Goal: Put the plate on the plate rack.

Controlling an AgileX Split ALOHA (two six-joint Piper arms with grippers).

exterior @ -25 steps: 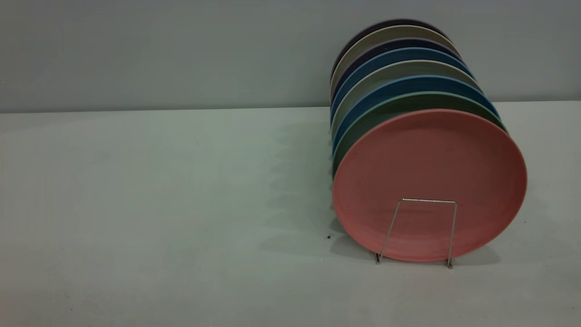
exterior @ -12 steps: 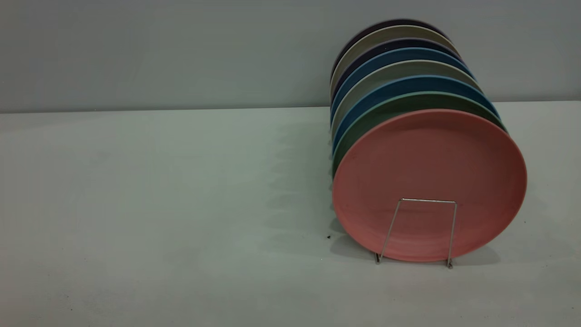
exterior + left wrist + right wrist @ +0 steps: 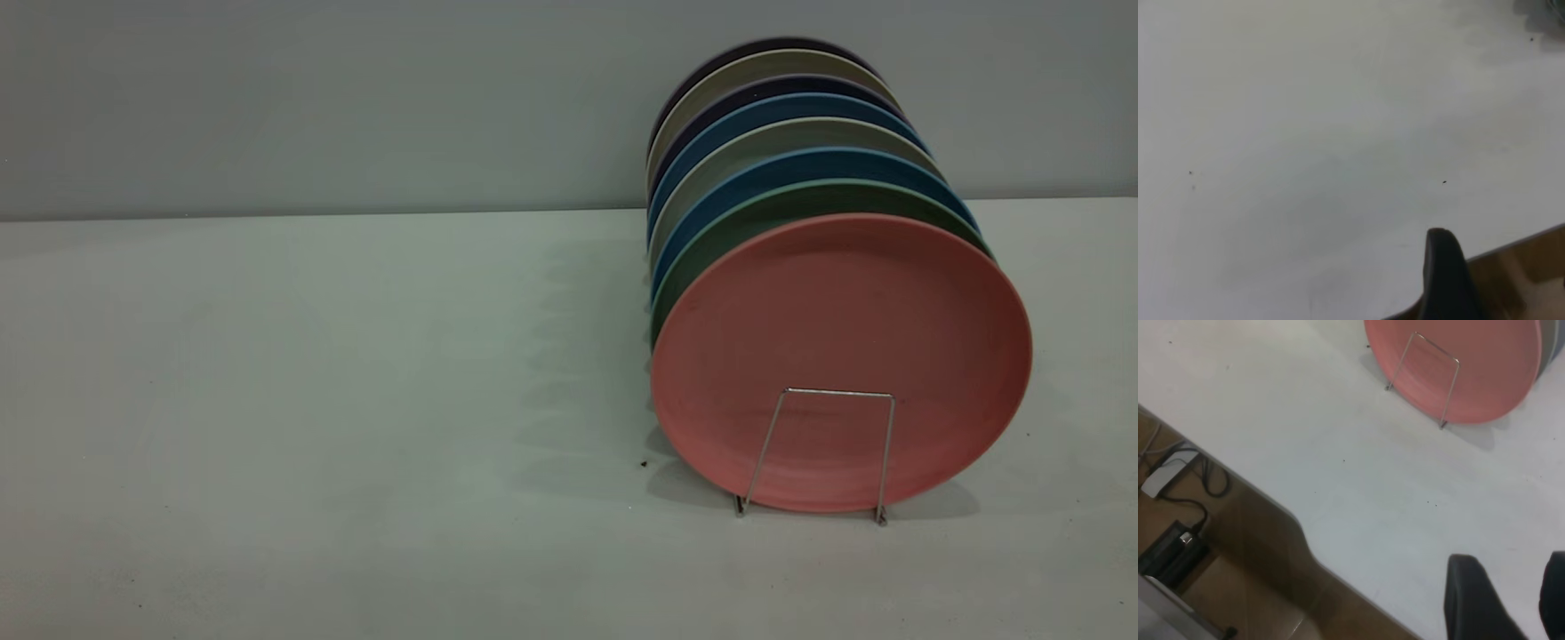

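Observation:
The salmon-pink plate stands upright on edge at the front of the wire plate rack, leaning behind the rack's front squared loop. It also shows in the right wrist view, with the rack's loop in front of it. My right gripper is open and empty over the table's near edge, well away from the plate. My left gripper is high over bare table near the edge, far from the rack. Neither gripper shows in the exterior view.
Behind the pink plate stand a teal-green plate, blue plates and several others in a row. The table's edge runs close to my right gripper; cables and a black box lie below it.

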